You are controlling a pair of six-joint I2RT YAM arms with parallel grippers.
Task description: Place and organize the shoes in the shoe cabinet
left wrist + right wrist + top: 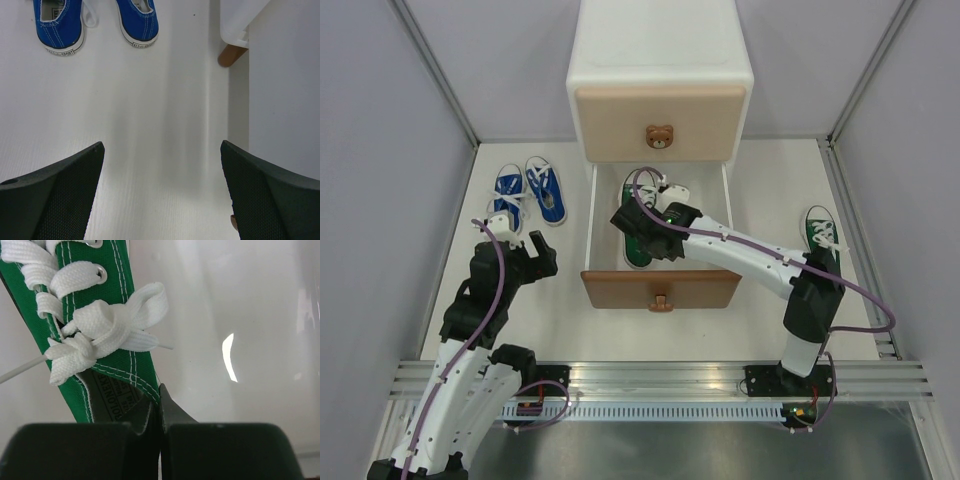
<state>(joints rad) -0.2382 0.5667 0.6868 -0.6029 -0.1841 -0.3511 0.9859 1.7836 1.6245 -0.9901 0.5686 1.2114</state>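
Green shoe (636, 188) inside pulled-out lower drawer (660, 288) of cabinet (660, 60); right tool (160, 405) clamped on rim of its opening. Upper drawer (660, 108) closed. Second green shoe (822, 230) on worktop (560, 320), right of drawer. Blue pair (546, 190) side by side on worktop, left of cabinet. Left tool (161, 145) wide open, empty, near blue pair.

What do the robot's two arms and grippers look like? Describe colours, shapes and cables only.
The left arm and right arm have smooth white link shells with black joint housings. A purple cable loops along each. The left gripper and right gripper are black, with two broad fingers each, finely textured.
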